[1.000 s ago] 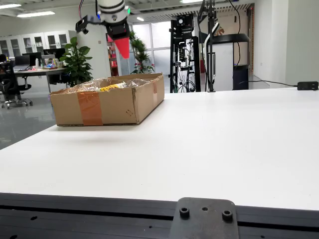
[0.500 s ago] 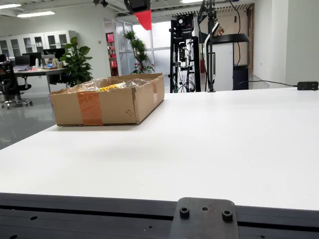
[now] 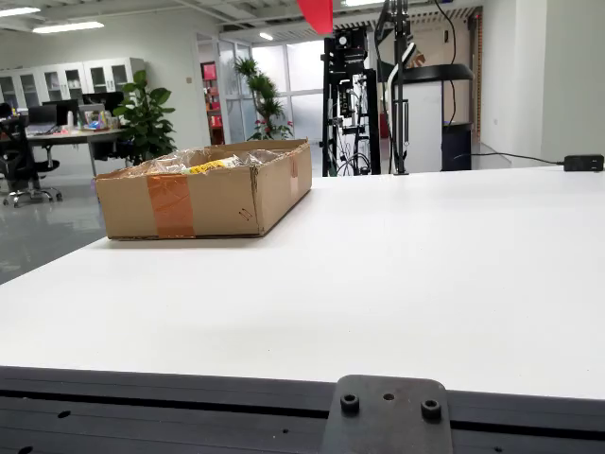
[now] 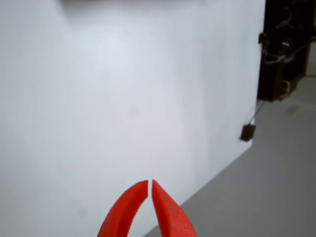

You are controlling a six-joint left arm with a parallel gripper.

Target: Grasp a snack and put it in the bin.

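- The gripper (image 4: 149,184) hangs high above the table (image 3: 425,274), only its red tip showing at the top edge of the side view.
- Its jaws are closed, tips nearly touching, holding nothing.

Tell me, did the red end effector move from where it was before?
Yes. In the side view the end effector went up and to the right, away from the cardboard box, which stayed put. Now only its tip shows at the top edge.

We see a matt brown cardboard box (image 3: 203,196) with a tan tape strip (image 3: 170,205), crinkly glossy plastic wrappers (image 3: 210,163) inside, a smooth matt white table (image 3: 425,265), smooth red plastic gripper (image 4: 150,186) fingers, a dark metal bracket (image 3: 388,416) at 6 o'clock
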